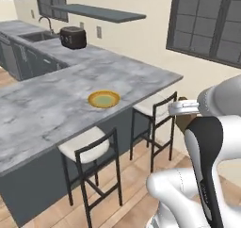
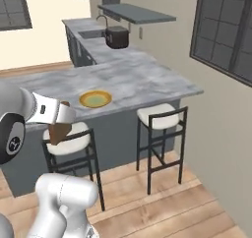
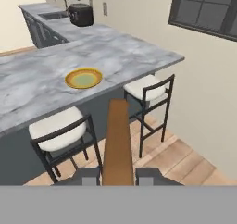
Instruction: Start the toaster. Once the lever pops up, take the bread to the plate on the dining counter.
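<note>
- Progress, judged from the layout: I had the bread in hand and well away from the toaster, so the toasting and pickup looked done. What was left was carrying it over and setting it on the plate.
- My gripper was clamped on the near end of the slice, a finger on each side; in the hand view the slice stuck out edge-on toward 12 o'clock.
- The plate was bare, sitting on the dining counter near its front edge, at about 11 o'clock from the bread tip in the hand view, well apart.
- Two stools stood under the counter edge between me and the plate.
- The toaster sat far back on the worktop beside the sink, at about 11 o'clock beyond the plate.
- In the right base view the bread hung below my wrist, short of the counter.
</note>
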